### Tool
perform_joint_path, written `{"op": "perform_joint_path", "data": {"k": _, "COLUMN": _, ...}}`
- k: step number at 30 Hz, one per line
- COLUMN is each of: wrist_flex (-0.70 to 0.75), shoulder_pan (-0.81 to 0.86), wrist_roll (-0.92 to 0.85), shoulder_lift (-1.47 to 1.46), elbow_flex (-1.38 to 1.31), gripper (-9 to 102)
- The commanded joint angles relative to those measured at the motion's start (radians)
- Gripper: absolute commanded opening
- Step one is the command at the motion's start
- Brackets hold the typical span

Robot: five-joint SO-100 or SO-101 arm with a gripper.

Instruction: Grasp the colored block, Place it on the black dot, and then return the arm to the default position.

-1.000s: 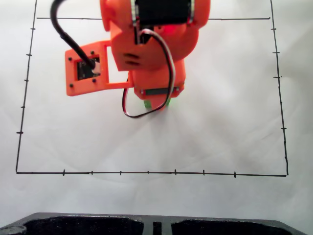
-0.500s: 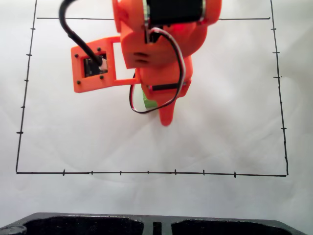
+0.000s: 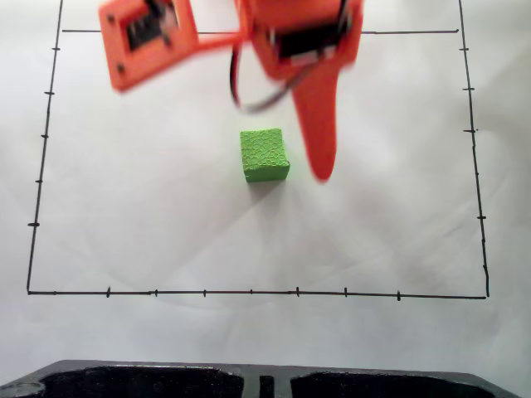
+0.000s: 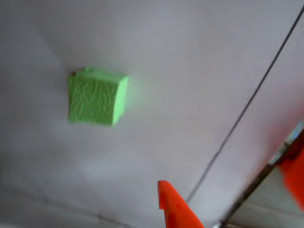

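Block: the green cube point(image 3: 265, 154) sits alone on the white paper point(image 3: 166, 232), inside the drawn rectangle point(image 3: 249, 293), a little above its middle in the fixed view; nothing touches it. In the wrist view the block point(image 4: 96, 97) lies at upper left, flat on the paper.
Arm: the orange arm point(image 3: 303, 33) enters from the top edge of the fixed view, blurred, above the block and apart from it.
Pincer: one pointed orange finger point(image 3: 319, 124) hangs down just right of the block in the fixed view, its tip level with the block's lower edge, a clear gap between them. In the wrist view an orange tip point(image 4: 173, 206) rises from the bottom edge, well apart from the block. It grips nothing; whether the jaws are spread or pressed together cannot be told.
Camera frame: the orange frame point(image 3: 148, 40) sticks out to the left of the arm, at top left in the fixed view.
Dot: not visible; the block may cover it.
Tray: a black moulded edge point(image 3: 249, 380) runs along the bottom of the fixed view.
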Motion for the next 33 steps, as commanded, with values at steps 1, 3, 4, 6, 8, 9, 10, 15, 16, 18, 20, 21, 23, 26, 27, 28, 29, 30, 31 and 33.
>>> {"op": "perform_joint_path", "data": {"k": 1, "wrist_flex": 0.005, "shoulder_pan": 0.061, "wrist_roll": -0.074, "shoulder_lift": 0.196, "elbow_flex": 0.072, "gripper": 53}}
{"op": "perform_joint_path", "data": {"k": 3, "wrist_flex": -0.008, "shoulder_pan": 0.100, "wrist_roll": -0.137, "shoulder_lift": 0.304, "elbow_flex": 0.135, "gripper": 52}}
{"op": "perform_joint_path", "data": {"k": 4, "wrist_flex": -0.012, "shoulder_pan": 0.112, "wrist_roll": -0.164, "shoulder_lift": 0.353, "elbow_flex": 0.167, "gripper": 51}}
{"op": "perform_joint_path", "data": {"k": 6, "wrist_flex": -0.011, "shoulder_pan": 0.137, "wrist_roll": -0.196, "shoulder_lift": 0.430, "elbow_flex": 0.213, "gripper": 51}}
{"op": "perform_joint_path", "data": {"k": 8, "wrist_flex": -0.018, "shoulder_pan": 0.156, "wrist_roll": -0.215, "shoulder_lift": 0.491, "elbow_flex": 0.259, "gripper": 48}}
{"op": "perform_joint_path", "data": {"k": 9, "wrist_flex": -0.025, "shoulder_pan": 0.163, "wrist_roll": -0.221, "shoulder_lift": 0.522, "elbow_flex": 0.281, "gripper": 47}}
{"op": "perform_joint_path", "data": {"k": 10, "wrist_flex": -0.038, "shoulder_pan": 0.173, "wrist_roll": -0.224, "shoulder_lift": 0.552, "elbow_flex": 0.302, "gripper": 45}}
{"op": "perform_joint_path", "data": {"k": 15, "wrist_flex": -0.130, "shoulder_pan": 0.206, "wrist_roll": -0.235, "shoulder_lift": 0.687, "elbow_flex": 0.411, "gripper": 18}}
{"op": "perform_joint_path", "data": {"k": 16, "wrist_flex": -0.152, "shoulder_pan": 0.213, "wrist_roll": -0.232, "shoulder_lift": 0.710, "elbow_flex": 0.434, "gripper": 14}}
{"op": "perform_joint_path", "data": {"k": 18, "wrist_flex": -0.193, "shoulder_pan": 0.235, "wrist_roll": -0.230, "shoulder_lift": 0.756, "elbow_flex": 0.479, "gripper": 6}}
{"op": "perform_joint_path", "data": {"k": 20, "wrist_flex": -0.219, "shoulder_pan": 0.250, "wrist_roll": -0.216, "shoulder_lift": 0.808, "elbow_flex": 0.525, "gripper": 2}}
{"op": "perform_joint_path", "data": {"k": 21, "wrist_flex": -0.229, "shoulder_pan": 0.256, "wrist_roll": -0.202, "shoulder_lift": 0.827, "elbow_flex": 0.541, "gripper": 0}}
{"op": "perform_joint_path", "data": {"k": 23, "wrist_flex": -0.242, "shoulder_pan": 0.268, "wrist_roll": -0.161, "shoulder_lift": 0.848, "elbow_flex": 0.565, "gripper": 0}}
{"op": "perform_joint_path", "data": {"k": 26, "wrist_flex": -0.302, "shoulder_pan": 0.268, "wrist_roll": -0.118, "shoulder_lift": 0.890, "elbow_flex": 0.611, "gripper": 0}}
{"op": "perform_joint_path", "data": {"k": 27, "wrist_flex": -0.330, "shoulder_pan": 0.268, "wrist_roll": -0.110, "shoulder_lift": 0.904, "elbow_flex": 0.629, "gripper": 0}}
{"op": "perform_joint_path", "data": {"k": 28, "wrist_flex": -0.356, "shoulder_pan": 0.265, "wrist_roll": -0.109, "shoulder_lift": 0.919, "elbow_flex": 0.652, "gripper": 0}}
{"op": "perform_joint_path", "data": {"k": 29, "wrist_flex": -0.385, "shoulder_pan": 0.265, "wrist_roll": -0.110, "shoulder_lift": 0.931, "elbow_flex": 0.675, "gripper": 0}}
{"op": "perform_joint_path", "data": {"k": 30, "wrist_flex": -0.413, "shoulder_pan": 0.264, "wrist_roll": -0.115, "shoulder_lift": 0.940, "elbow_flex": 0.699, "gripper": 0}}
{"op": "perform_joint_path", "data": {"k": 31, "wrist_flex": -0.440, "shoulder_pan": 0.261, "wrist_roll": -0.121, "shoulder_lift": 0.942, "elbow_flex": 0.719, "gripper": 0}}
{"op": "perform_joint_path", "data": {"k": 33, "wrist_flex": -0.483, "shoulder_pan": 0.262, "wrist_roll": -0.109, "shoulder_lift": 0.942, "elbow_flex": 0.752, "gripper": 0}}
